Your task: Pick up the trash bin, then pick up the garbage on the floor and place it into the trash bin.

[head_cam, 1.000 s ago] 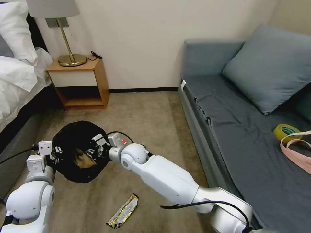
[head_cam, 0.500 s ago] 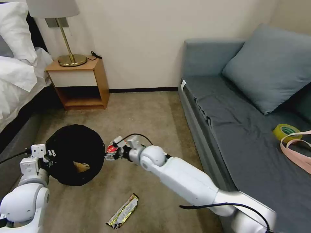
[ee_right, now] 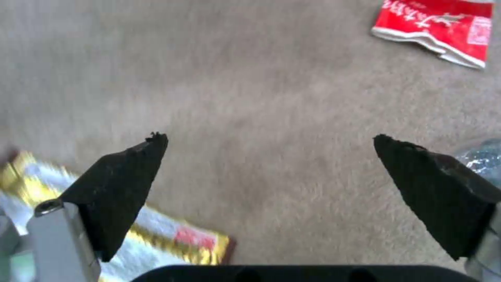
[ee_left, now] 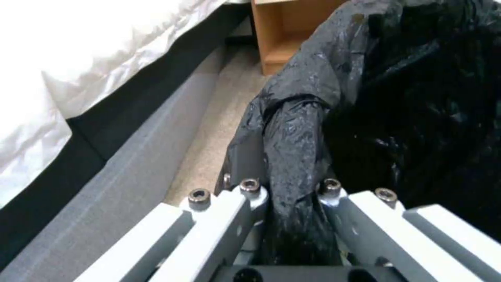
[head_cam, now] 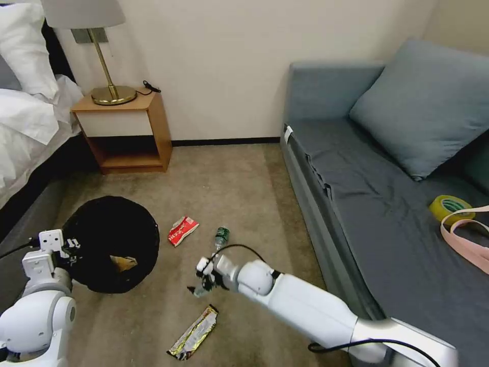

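The trash bin (head_cam: 109, 239), round and lined with a crinkly black bag, is held up off the carpet at my left with crumpled tan paper (head_cam: 124, 263) inside. My left gripper (head_cam: 69, 248) is shut on its bag-covered rim (ee_left: 295, 164). My right gripper (head_cam: 201, 283) hangs open and empty low over the carpet (ee_right: 269, 141). A red-and-white packet (head_cam: 182, 230) (ee_right: 438, 27) lies beyond it. The small clear bottle (head_cam: 221, 237) (ee_right: 485, 156) is just beside one finger. The shiny snack wrapper (head_cam: 194, 332) (ee_right: 156, 239) lies nearer me, partly under the other finger.
A grey sofa (head_cam: 356, 204) runs along the right, carrying a yellow tape roll (head_cam: 448, 206) and a pink strap. A wooden nightstand (head_cam: 127, 132) with a brass lamp stands at the back wall. The bed (head_cam: 25, 127) borders the left, close to the bin.
My right gripper drew back from over the bin, swung right and toward me, and now hangs low near the snack wrapper. The bin and left gripper shifted slightly left.
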### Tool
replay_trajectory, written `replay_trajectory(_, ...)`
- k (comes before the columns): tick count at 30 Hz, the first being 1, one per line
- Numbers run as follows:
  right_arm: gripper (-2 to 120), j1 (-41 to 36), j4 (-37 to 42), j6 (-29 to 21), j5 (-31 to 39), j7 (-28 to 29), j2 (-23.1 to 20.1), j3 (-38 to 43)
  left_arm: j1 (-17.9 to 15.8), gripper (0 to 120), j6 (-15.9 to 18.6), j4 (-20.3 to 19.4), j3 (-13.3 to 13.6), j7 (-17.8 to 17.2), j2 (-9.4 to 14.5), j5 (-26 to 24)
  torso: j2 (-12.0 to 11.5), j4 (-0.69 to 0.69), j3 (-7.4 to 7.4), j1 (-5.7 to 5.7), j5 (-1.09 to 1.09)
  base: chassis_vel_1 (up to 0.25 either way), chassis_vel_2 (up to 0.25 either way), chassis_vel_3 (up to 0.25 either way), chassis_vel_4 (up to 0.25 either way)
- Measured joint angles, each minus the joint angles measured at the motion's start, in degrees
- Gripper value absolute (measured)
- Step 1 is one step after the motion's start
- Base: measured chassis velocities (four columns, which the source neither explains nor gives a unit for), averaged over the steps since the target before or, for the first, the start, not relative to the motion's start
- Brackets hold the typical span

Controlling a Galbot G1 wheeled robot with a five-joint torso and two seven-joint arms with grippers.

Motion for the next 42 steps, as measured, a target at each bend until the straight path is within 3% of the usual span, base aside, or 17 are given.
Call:
replay_trajectory(3,100,-0.5,-0.5,1.1,-6.6,-0.6,-0.9,-3.3,-0.4,3,0.5,-0.9,0.0,-0.4,-0.4,-0.4,0.0,-0.01,0.00,0.00,-0.01,0.000,0.000,0.000,0.000)
replay_trajectory(21,100,-1.6,-5.3,12.6,-29.6,-4.5,-1.0,-8.6,-1.6,3,0.6,0.0,0.8,-0.2,-0.3,-0.3,0.0,0.00,0.00,0.00,-0.01,0.000,0.000,0.000,0.000)
replay_trajectory(42,100,-2.7,-3.4,15.2,-35.6,-6.8,-3.2,-9.5,-1.4,3,0.1,0.6,1.1,0.0,-0.8,0.1,0.0,-0.01,0.00,0.00,-0.01,0.000,0.000,0.000,0.000)
